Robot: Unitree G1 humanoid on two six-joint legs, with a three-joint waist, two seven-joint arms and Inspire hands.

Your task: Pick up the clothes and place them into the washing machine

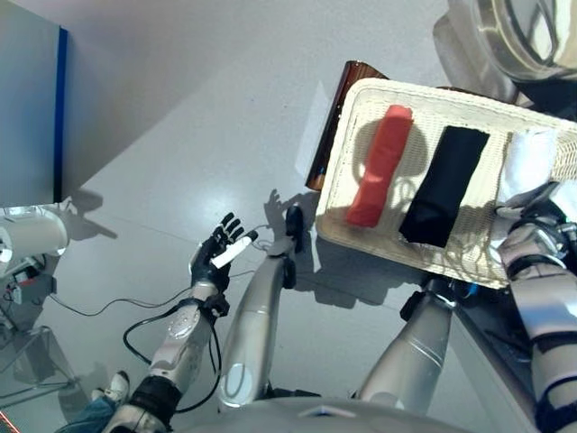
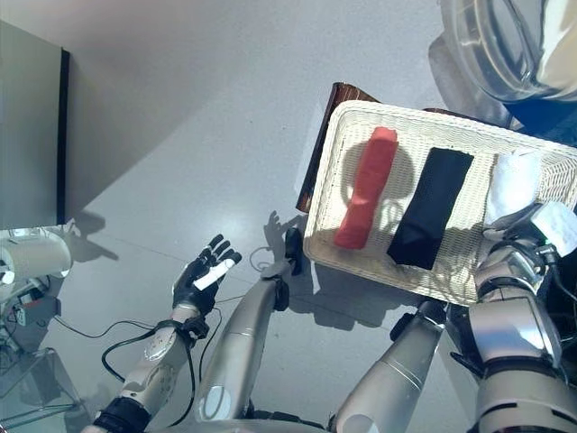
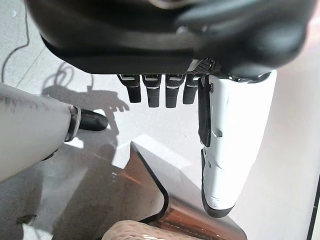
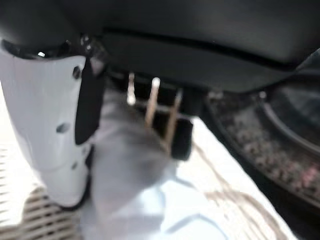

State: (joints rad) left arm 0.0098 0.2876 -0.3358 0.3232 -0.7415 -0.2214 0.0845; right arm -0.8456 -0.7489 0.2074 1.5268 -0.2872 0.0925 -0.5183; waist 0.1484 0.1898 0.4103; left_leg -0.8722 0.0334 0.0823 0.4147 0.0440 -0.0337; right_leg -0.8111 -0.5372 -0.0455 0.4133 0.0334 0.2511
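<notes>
Now R hand (image 2: 532, 221) clutching white cloth (image 2: 514, 185) in basket (image 2: 361, 122); L hand (image 1: 221, 253) spread, idle.

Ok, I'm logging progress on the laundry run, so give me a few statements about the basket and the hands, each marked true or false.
1. The red cloth lies in the white wicker basket. True.
2. The black cloth lies between the red cloth and the white cloth. True.
3. The left hand holds the red cloth. False: it is open and empty, away from the basket.
4. The right hand is at the black cloth. False: it is at the white cloth.
5. The basket is empty. False: three cloths lie in it.
</notes>
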